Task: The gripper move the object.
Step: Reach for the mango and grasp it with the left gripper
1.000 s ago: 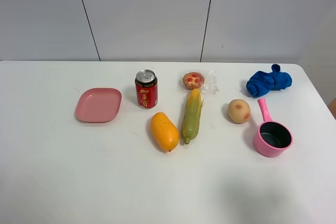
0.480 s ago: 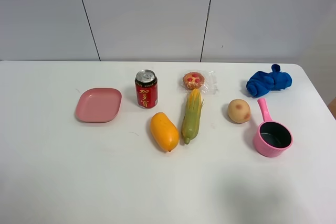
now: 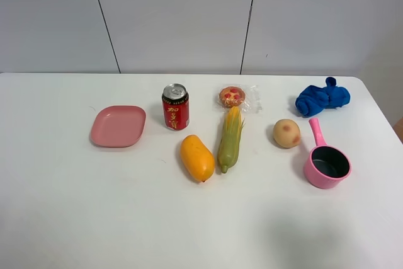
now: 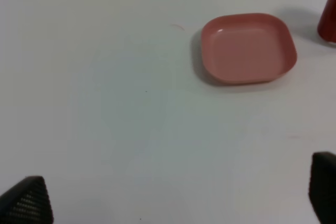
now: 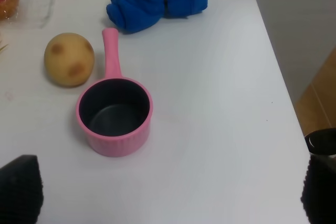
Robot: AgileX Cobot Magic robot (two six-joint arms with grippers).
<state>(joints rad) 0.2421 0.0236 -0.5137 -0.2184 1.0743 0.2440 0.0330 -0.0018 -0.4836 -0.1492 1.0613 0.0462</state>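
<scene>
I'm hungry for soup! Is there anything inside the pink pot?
Empty. The pink pot stands upright, and the right wrist view looks down into its dark inside, which is bare all the way to the bottom.

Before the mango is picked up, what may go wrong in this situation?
The mango lies close beside the corn cob, so a finger of the left claw may push the corn.
The soda can stands upright just behind the mango; a careless reach may knock it over.
The mango looks smooth and rounded, so it may slip or roll.
</scene>
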